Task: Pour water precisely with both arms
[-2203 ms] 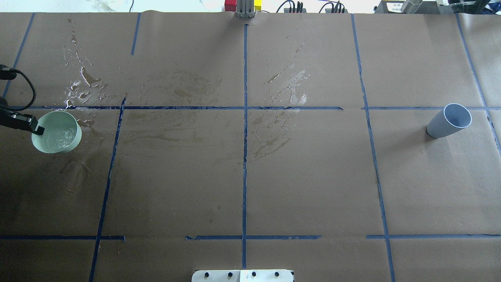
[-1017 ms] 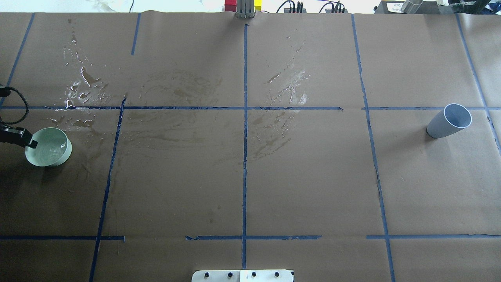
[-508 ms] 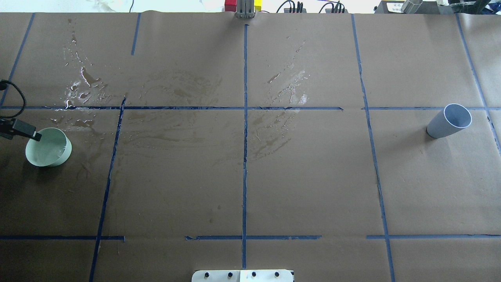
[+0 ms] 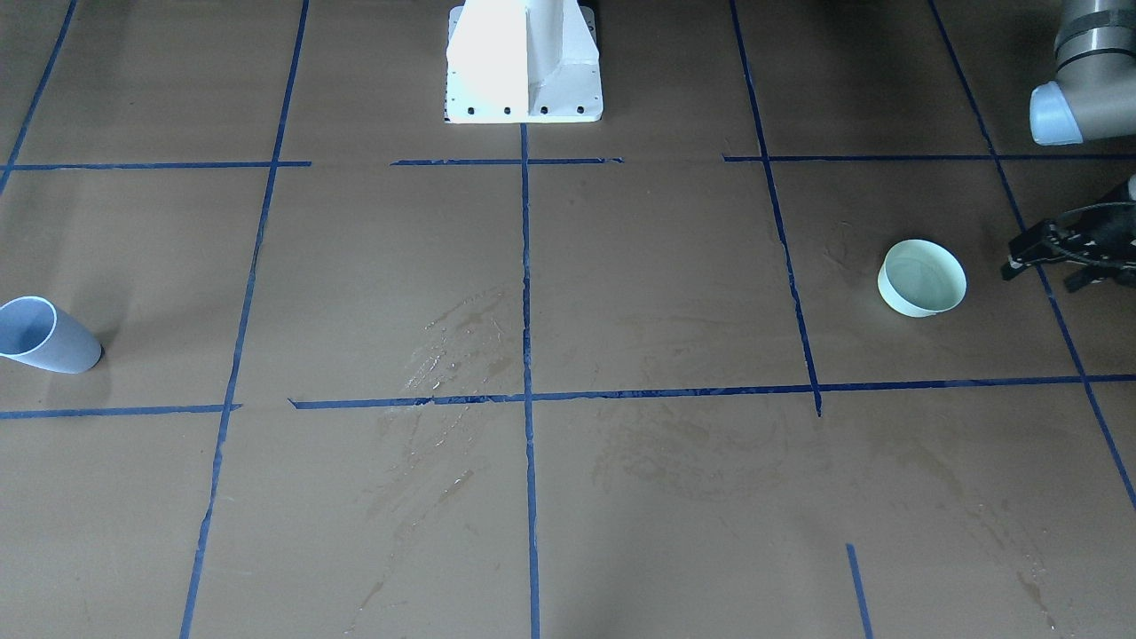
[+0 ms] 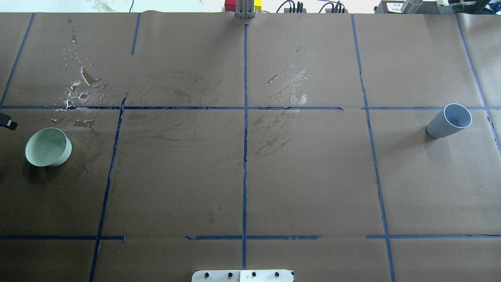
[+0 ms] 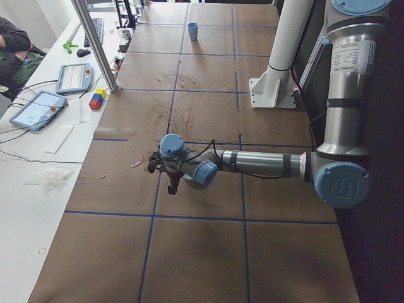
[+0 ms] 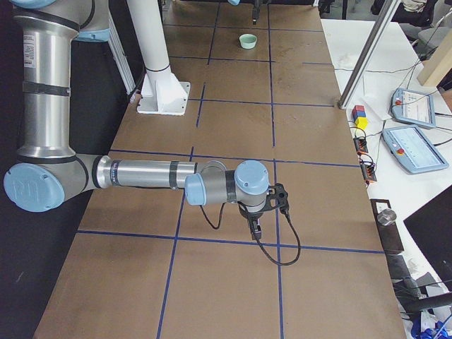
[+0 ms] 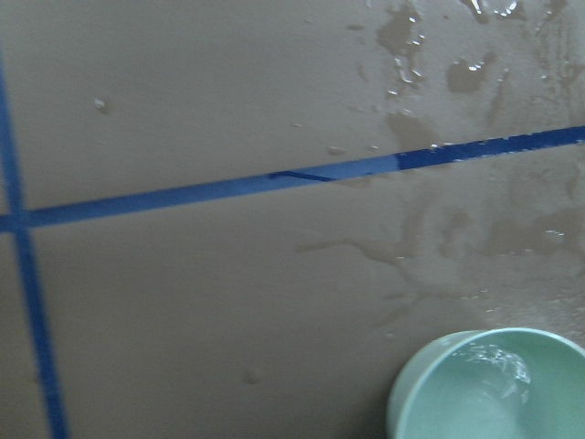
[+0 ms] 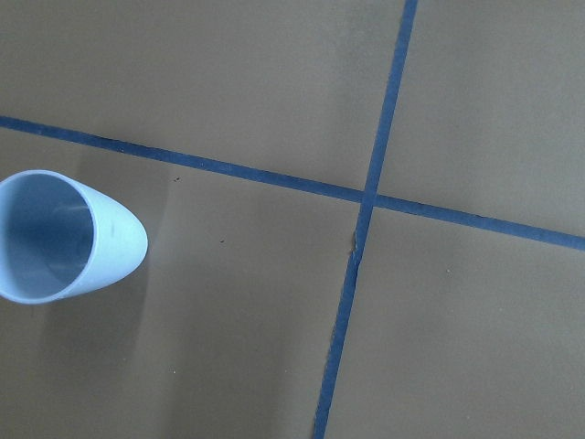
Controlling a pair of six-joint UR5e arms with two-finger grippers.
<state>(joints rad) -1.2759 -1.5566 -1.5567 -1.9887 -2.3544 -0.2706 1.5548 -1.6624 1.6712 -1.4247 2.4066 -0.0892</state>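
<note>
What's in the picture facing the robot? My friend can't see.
A small mint-green bowl sits on a brown table marked with blue tape lines, with the left gripper open just beside it, not touching. A pale blue cup sits at the far opposite edge, and wet smears mark the middle.

Robot lab, not a home. Big bench (image 5: pixel 313 176) w/ brown paper & blue tape lines (image 5: pixel 245 156) making squares. White stand (image 4: pixel 524 62) is bolted on it. Grey left arm (image 6: pixel 265 164) & right arm (image 7: pixel 141 173), w/ blue caps, reach over the bench. White side desk (image 6: pixel 25 189) has touch-screen pads (image 6: pixel 38 108), wires (image 5: pixel 290 6), colour blocks (image 6: pixel 97 100). Metal pole (image 6: pixel 95 44) at the bench edge.
</note>
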